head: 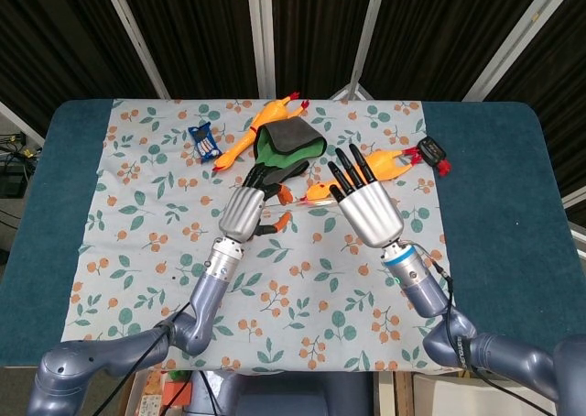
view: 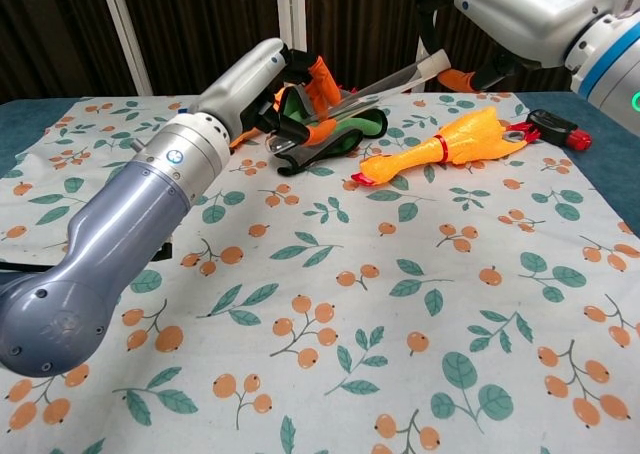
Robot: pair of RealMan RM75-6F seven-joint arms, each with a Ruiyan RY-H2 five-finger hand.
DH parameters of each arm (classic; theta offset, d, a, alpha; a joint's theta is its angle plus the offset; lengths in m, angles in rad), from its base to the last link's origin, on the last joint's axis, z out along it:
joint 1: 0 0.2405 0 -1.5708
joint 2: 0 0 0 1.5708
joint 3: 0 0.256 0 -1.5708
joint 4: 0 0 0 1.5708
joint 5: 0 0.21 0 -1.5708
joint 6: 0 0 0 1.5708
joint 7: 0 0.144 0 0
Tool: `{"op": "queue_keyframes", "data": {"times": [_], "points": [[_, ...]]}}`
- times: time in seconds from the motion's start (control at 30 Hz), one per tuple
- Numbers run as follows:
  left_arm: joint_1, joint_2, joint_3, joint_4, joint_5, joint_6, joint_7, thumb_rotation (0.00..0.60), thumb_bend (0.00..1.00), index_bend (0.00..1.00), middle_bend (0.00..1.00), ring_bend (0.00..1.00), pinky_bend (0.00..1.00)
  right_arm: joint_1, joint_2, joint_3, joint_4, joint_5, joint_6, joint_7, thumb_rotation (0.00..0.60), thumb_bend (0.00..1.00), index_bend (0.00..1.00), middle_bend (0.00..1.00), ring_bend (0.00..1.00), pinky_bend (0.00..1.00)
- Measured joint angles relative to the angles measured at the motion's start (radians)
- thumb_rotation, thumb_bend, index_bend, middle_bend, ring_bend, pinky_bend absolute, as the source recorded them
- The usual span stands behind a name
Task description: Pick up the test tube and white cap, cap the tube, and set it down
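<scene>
Left hand (head: 245,210): raised above the middle of the counter, fingers curled around the lower end of the test tube; the chest view shows its orange-tipped fingers (view: 318,74) closed over the glass.
Test tube (view: 385,78): clear, held off the cloth, slanting up from the left hand toward the right hand; its upper end reaches the right hand's fingers.
White cap (view: 433,63): a pale piece at the tube's upper end, right at the right hand's fingertips; whether it is fully seated on the tube I cannot tell.
Right hand (head: 368,207): raised beside the left, back toward the head camera, dark fingers (head: 352,169) extended up and forward; in the chest view only its underside shows at the top edge, fingers meeting the tube's top end, so whether it grips the cap cannot be told.
Counter (head: 499,205): dark blue, covered in the middle by a cloth (head: 302,315) printed with leaves and orange berries.
Rubber chicken, right (view: 445,144): orange, lying on the cloth below the right hand.
Rubber chicken, far (head: 261,127): orange, lying diagonally at the far side of the cloth.
Green pouch (head: 291,146): green and black, lying just beyond the two hands.
Blue packet (head: 205,142): small, at the far left of the cloth.
Red and black tool (head: 433,152): at the cloth's right edge, near the right chicken's tail.
</scene>
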Motion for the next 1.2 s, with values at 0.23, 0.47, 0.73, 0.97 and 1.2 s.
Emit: {"op": "queue_keyframes", "data": {"times": [0.23, 0.47, 0.73, 0.97, 1.2], "points": [[0.000, -0.003, -0.003, -0.001, -0.002, 0.002, 0.000, 0.600, 0.76, 0.63, 0.65, 0.14, 0.00, -0.001, 0.001, -0.001, -0.006, -0.001, 0.000, -0.005, 0.600, 0.36, 0.58, 0.25, 0.04, 0.00], [0.000, -0.003, -0.006, -0.004, -0.001, 0.005, 0.001, 0.600, 0.76, 0.63, 0.65, 0.14, 0.00, -0.005, 0.004, 0.001, -0.017, 0.012, -0.009, -0.022, 0.600, 0.36, 0.20, 0.14, 0.01, 0.00], [0.005, -0.001, -0.004, -0.005, 0.001, 0.010, -0.007, 0.600, 0.76, 0.63, 0.65, 0.14, 0.00, -0.020, 0.018, -0.004, -0.043, 0.037, -0.024, -0.051, 0.600, 0.36, 0.04, 0.05, 0.00, 0.00], [0.013, 0.004, 0.004, -0.006, 0.005, 0.013, -0.013, 0.600, 0.76, 0.63, 0.65, 0.14, 0.00, -0.032, 0.023, -0.012, -0.053, 0.049, -0.029, -0.062, 0.600, 0.36, 0.04, 0.05, 0.00, 0.00], [0.037, 0.014, 0.030, -0.007, 0.011, 0.015, -0.024, 0.600, 0.76, 0.63, 0.65, 0.14, 0.00, -0.049, 0.033, -0.017, -0.047, 0.062, -0.028, -0.070, 0.600, 0.36, 0.04, 0.05, 0.00, 0.00]]}}
